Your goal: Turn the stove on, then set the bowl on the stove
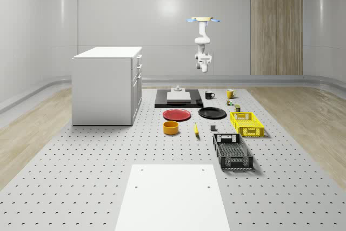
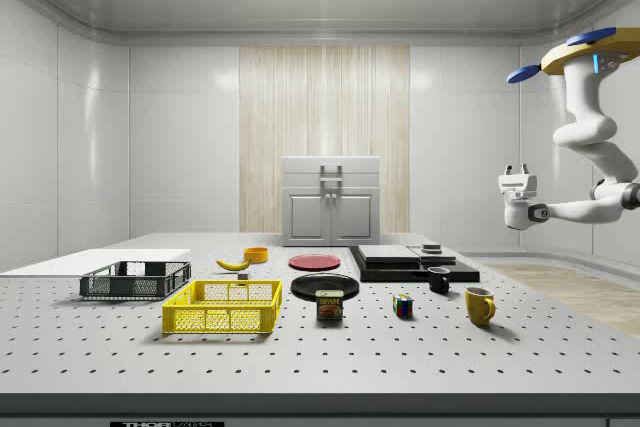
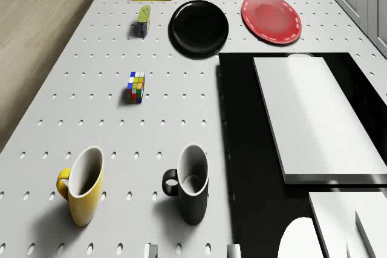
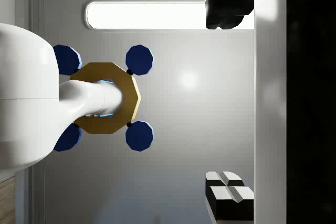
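- The drone (image 1: 203, 20) hovered high in the air, past the far end of the table (image 1: 81, 177). In the whole-scene view it was at about 1 o'clock from the stove (image 1: 179, 98).
- The white arm hung down under the drone. The gripper (image 1: 204, 68) was up in the air too, well above the stove and touching nothing.
- In the side view the gripper (image 2: 516, 171) pointed up, at about 2 o'clock from the stove (image 2: 410, 262).
- In the wrist view the two fingers (image 4: 228, 11) stood far apart, so the pincer was wide and held nothing. The drone (image 4: 107, 98) showed behind them.
- The bowl (image 1: 171, 127) was orange-yellow. It sat on the table, at about 6 o'clock from the stove in the whole-scene view, not on it.
- A red plate (image 1: 177, 114) lay between the bowl and the stove.
- A black plate (image 1: 212, 113) lay just beside the red plate, at its 3 o'clock.
- A black mug (image 1: 209, 95) and a yellow mug (image 1: 230, 93) stood at 3 o'clock from the stove.
- A white cabinet (image 1: 107, 85) stood at 9 o'clock from the stove.
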`<state>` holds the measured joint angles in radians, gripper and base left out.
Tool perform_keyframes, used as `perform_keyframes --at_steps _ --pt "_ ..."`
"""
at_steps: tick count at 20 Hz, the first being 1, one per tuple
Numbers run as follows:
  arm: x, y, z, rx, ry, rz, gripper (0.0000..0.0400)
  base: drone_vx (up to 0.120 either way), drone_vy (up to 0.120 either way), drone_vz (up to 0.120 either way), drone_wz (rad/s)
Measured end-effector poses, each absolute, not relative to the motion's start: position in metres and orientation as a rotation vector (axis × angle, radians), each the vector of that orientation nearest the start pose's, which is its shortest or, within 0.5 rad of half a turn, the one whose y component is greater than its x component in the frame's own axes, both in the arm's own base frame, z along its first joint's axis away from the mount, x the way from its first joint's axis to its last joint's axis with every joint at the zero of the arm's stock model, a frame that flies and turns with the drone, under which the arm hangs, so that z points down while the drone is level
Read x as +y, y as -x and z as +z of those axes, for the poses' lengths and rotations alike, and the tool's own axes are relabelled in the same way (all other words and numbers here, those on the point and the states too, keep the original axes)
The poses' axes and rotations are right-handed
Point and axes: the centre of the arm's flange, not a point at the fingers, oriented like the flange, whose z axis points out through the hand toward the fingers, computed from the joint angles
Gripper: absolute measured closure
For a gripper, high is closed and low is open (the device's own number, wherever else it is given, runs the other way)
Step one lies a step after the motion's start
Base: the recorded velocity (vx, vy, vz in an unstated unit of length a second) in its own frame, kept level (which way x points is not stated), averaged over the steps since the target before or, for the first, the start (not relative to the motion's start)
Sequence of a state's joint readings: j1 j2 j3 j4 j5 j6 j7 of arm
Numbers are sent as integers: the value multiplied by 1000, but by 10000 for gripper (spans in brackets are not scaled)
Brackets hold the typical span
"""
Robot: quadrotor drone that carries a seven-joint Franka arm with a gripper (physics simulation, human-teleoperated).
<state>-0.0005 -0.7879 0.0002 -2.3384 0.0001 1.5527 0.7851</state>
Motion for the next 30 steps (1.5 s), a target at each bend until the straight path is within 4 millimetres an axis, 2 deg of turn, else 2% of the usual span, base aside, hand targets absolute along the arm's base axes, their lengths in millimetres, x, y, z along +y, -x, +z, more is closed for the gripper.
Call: perform_keyframes --at_steps 8,13,23,30 --pt "0 -302 654 1201 2899 -12 0 0 0 0 0" --pt "0 -303 676 1200 2898 -18 0 0 0 0 0" --pt "0 -304 690 1199 2895 -29 0 0 0 0 0" --pt "0 -304 691 1199 2894 -37 0 0 -114 0 0"
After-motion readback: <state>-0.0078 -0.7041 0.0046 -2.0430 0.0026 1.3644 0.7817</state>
